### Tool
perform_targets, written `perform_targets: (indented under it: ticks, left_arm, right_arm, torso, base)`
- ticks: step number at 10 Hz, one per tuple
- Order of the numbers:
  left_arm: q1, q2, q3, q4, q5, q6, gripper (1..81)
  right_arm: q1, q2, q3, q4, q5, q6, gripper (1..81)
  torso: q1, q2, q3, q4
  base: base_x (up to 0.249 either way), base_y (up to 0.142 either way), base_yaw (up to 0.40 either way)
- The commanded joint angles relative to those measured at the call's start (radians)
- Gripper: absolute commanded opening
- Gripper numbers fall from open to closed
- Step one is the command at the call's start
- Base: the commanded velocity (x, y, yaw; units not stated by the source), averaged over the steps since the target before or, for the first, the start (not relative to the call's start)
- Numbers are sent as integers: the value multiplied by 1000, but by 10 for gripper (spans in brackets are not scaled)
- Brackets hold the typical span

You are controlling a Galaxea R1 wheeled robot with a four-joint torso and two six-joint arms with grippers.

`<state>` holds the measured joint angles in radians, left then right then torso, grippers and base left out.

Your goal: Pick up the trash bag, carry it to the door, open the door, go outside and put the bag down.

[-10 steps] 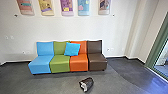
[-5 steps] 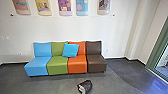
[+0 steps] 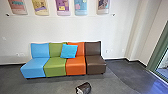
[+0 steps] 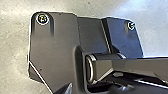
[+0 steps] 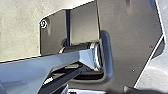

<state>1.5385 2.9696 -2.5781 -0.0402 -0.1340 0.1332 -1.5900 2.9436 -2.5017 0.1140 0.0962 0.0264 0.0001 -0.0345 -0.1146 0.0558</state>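
High on my body, one camera faces forward and down across the gray floor (image 3: 55, 86) to a row of seats (image 3: 96, 66) against a pale wall (image 3: 67, 30). My left and right wrist cameras look down, close above my dark base plate (image 4: 55, 37), sharing it and the floor beside it.

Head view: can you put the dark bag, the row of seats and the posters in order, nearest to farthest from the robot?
1. Dark bag: on the floor, in front.
2. Row of seats: behind the bag, mostly to its left.
3. Posters: on the wall behind the seats.
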Motion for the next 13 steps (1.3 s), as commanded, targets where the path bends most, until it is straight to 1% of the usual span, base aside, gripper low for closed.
perform_targets:
  ticks: [1,5,8,10,12,13]
  left_arm:
    - [-33,-6,6,-3,53,3,811]
    - [-33,-4,6,-3,54,3,811]
    - [-33,-4,6,-4,53,-6,811]
    - [-28,-7,6,-38,53,-7,811]
    - [-28,-7,6,-38,53,-7,811]
    - [-28,-6,6,-36,53,-7,811]
  right_arm:
    - [27,1,6,-10,-67,-6,811]
    - [31,-9,-5,-2,-69,-6,811]
    - [29,-15,21,-1,-73,-5,811]
    - [31,-42,43,3,-73,3,811]
    - [27,-79,83,4,-72,6,811]
    - [26,-107,124,4,-70,6,811]
  torso:
    - [0,0,0,0]
    - [0,0,0,0]
    - [0,0,0,0]
    - [0,0,0,0]
    - [0,0,0,0]
    - [0,0,0,0]
  base:
    - [157,0,0]
    - [145,0,0]
    - [125,0,0]
    - [125,0,0]
    - [127,0,0]
    - [130,0,0]
